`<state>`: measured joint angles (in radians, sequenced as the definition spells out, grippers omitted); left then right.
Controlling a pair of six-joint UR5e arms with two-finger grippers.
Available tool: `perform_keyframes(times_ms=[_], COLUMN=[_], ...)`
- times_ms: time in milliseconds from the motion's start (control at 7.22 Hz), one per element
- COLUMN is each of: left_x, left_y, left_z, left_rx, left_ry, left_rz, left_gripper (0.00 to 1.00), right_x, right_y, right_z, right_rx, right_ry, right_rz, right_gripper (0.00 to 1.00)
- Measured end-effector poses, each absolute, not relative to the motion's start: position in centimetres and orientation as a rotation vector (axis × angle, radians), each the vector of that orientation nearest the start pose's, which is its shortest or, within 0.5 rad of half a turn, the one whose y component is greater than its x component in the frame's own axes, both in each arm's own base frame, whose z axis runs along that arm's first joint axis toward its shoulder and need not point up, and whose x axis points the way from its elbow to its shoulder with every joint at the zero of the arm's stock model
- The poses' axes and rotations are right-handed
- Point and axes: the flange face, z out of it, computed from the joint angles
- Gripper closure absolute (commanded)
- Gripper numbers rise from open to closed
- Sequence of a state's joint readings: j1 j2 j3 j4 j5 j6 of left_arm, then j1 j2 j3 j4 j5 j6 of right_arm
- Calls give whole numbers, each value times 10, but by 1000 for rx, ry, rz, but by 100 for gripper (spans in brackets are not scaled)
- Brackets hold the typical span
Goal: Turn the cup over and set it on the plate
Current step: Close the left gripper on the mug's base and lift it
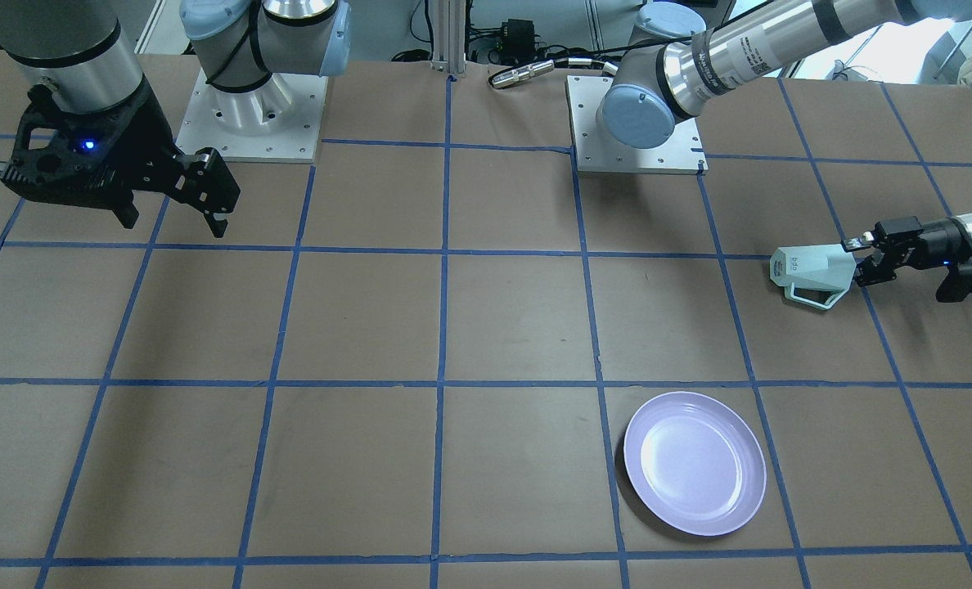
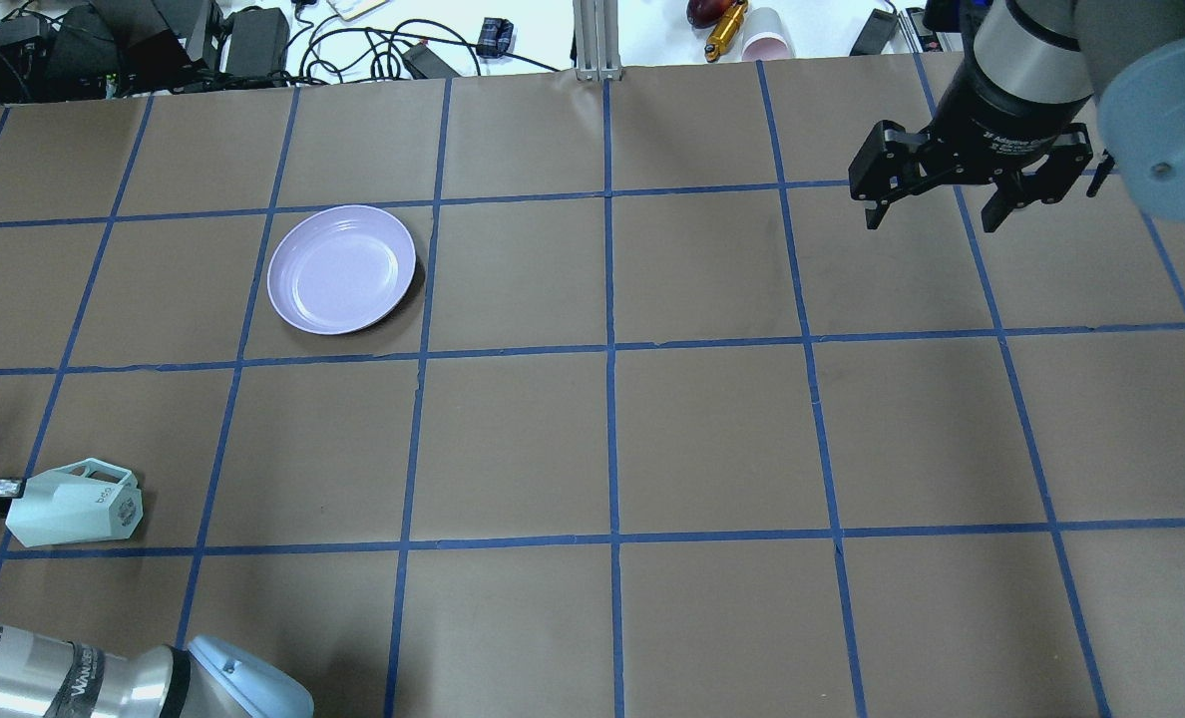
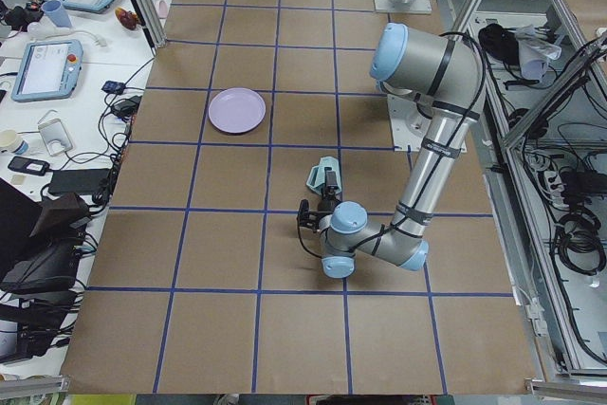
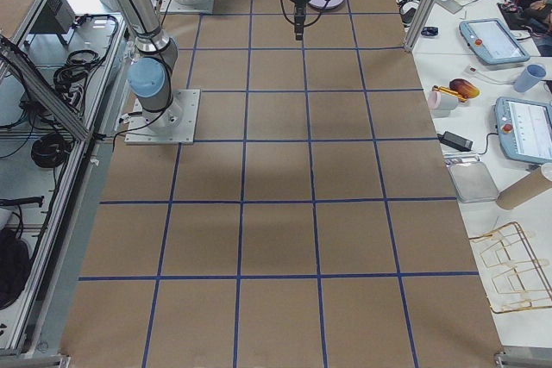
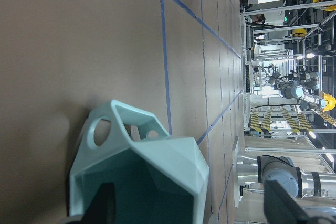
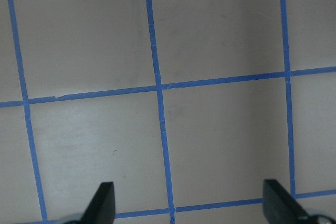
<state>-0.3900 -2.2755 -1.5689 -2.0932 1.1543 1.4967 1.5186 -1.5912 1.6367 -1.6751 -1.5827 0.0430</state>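
Over at the left end of the brown paper-covered bench (image 1: 371,319), the small pale mint-green faceted cup with the angular loop handle (image 1: 809,274) looks to us to be lying on its side. Its mouth is turned toward the left claw (image 1: 862,258).

That claw is spread wide. On the wrist camera we see one finger (image 5: 106,205) poking into the mouth and the other standing well outside the wall, so nothing is pinched yet.

Our worries from here:
- **Closing:** the outer finger could shove the cup and roll it onto another facet before the grip bites.
- **Flipping:** a pinch on one thin, slanted wall may let the cup swing or slip out.
- **Handle:** it sits near the bench surface, so it could catch if the lift is too low.

The round, shallow pale lavender plastic plate (image 1: 695,462) sits well apart from the cup. If the cup comes down on the plate's raised rim, we'd guess it tips.

The right claw (image 1: 173,221) hangs wide open, far off at the other end.
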Motion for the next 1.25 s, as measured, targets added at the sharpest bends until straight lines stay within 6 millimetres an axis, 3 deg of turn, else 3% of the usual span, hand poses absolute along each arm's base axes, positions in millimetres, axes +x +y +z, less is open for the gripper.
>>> perform_keyframes(times_ms=[416, 831, 1247], left_x=[403, 394, 392], left_y=[-357, -361, -360], left_z=[100, 103, 101], left_rx=[-16, -21, -38], left_ry=[-1854, -1846, -1842], left_rz=[79, 90, 102], left_gripper=[9, 32, 33], right_x=[106, 106, 106], right_y=[-495, -495, -495], right_z=[476, 476, 476], right_rx=[150, 150, 150], right_ry=[3149, 3149, 3149], right_rz=[-92, -92, -92], right_gripper=[0, 0, 0])
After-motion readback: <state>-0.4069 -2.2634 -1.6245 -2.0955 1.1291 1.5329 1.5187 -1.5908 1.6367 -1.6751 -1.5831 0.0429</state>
